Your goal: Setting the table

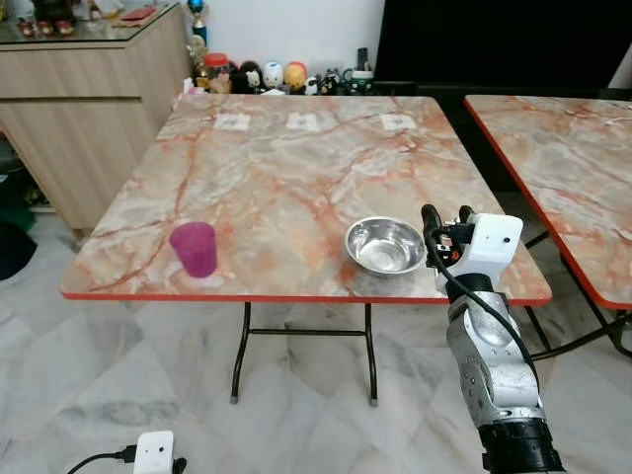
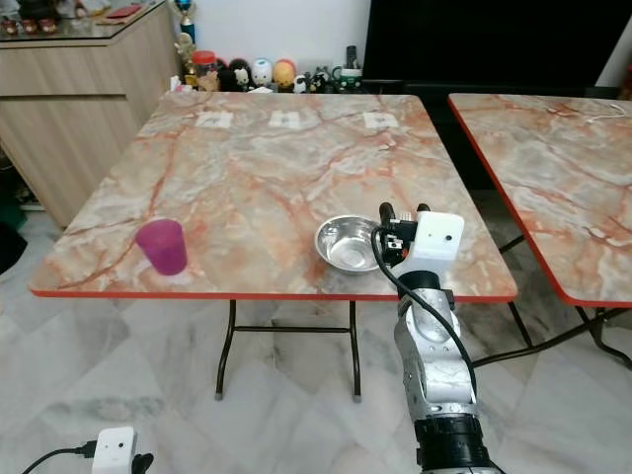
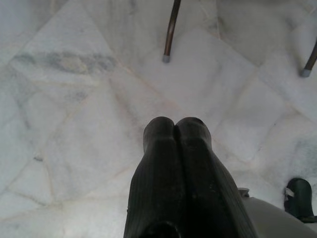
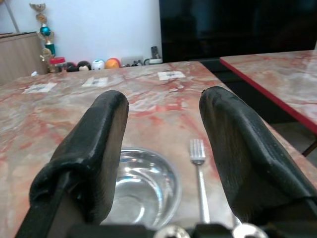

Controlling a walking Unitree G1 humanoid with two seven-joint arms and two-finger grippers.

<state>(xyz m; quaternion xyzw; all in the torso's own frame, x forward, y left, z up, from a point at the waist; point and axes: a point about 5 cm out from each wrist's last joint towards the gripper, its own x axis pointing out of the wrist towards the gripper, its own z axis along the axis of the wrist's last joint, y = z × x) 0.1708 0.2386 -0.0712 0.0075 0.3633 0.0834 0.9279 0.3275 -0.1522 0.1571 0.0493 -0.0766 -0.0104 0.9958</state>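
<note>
With the right gripper spread over the fork beside the bowl near the surface edge, a careless retreat could knock the fork off.

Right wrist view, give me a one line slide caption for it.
Open right gripper poised over the marble table, with a steel bowl and a fork lying side by side beneath its fingers.
</note>
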